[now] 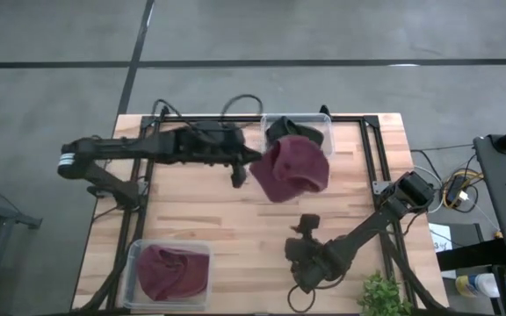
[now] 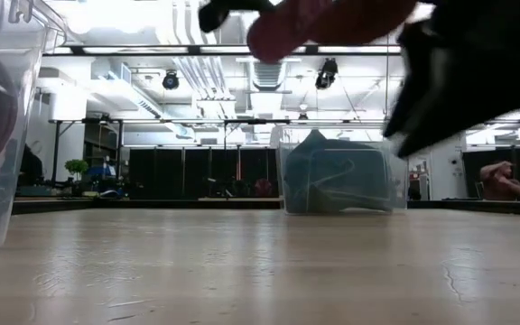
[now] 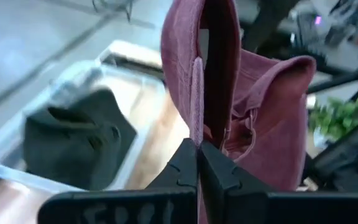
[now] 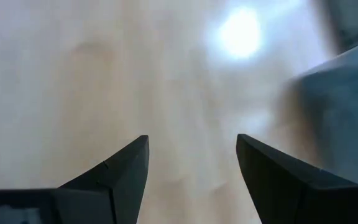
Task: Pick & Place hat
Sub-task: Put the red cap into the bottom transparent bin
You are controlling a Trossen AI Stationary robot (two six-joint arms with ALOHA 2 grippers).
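Note:
A maroon hat (image 1: 292, 167) hangs in the air over the middle of the wooden table, next to the clear far bin (image 1: 325, 121). My left gripper (image 1: 251, 161) reaches in from the table's left and is shut on it. The low view shows the hat (image 2: 332, 23) high above the tabletop. A dark hat (image 1: 281, 130) lies inside the far bin. My right gripper (image 1: 304, 226) hovers open over bare wood nearer the front edge; in its wrist view (image 4: 192, 146) nothing stands between the fingers. My left gripper pinches a thin folded edge of the maroon hat's rim (image 3: 196, 127) between its two fingers. The fingers come from the table's left, slanting a little downward. The hat is lifted clear of the table and billows out beyond the fingertips, its crown (image 3: 272, 112) on the far side.
A second clear bin (image 1: 134, 250) with another maroon hat (image 1: 172, 270) stands at the near left corner. Black frame rails (image 1: 363, 149) run along the table's sides. A small green plant (image 1: 380, 294) sits at the near right corner. A person (image 2: 499, 181) is in the room behind.

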